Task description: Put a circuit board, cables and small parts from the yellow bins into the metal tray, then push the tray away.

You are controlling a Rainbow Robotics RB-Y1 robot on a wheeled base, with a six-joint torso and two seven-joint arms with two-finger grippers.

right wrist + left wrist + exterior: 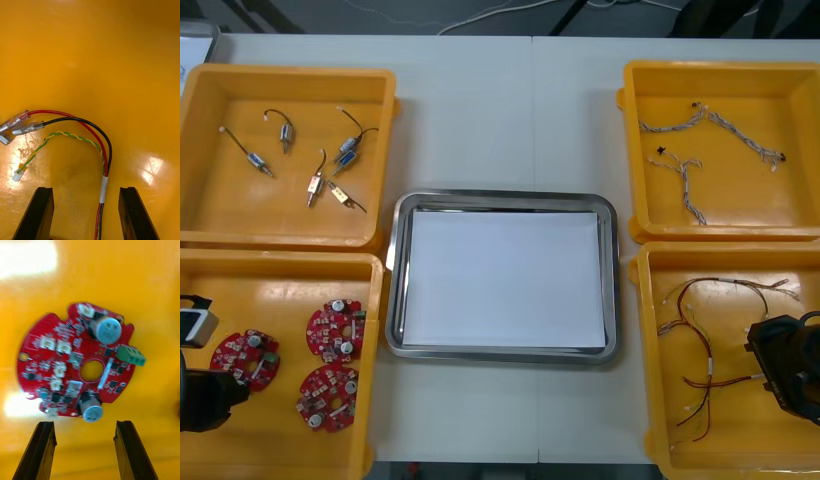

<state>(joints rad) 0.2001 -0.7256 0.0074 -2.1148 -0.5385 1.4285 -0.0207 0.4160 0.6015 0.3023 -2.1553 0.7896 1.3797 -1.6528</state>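
Fingers [41, 453] open, the left gripper [84, 425] faces a board [75, 360] lying just beyond its tips in the near-left bin [280, 260], while the open right gripper [85, 191] straddles a cable [104, 187] running lengthwise between its own.

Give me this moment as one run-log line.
left gripper: jaws open, circuit board just ahead | right gripper: jaws open astride cable | metal tray: nothing loaded yet
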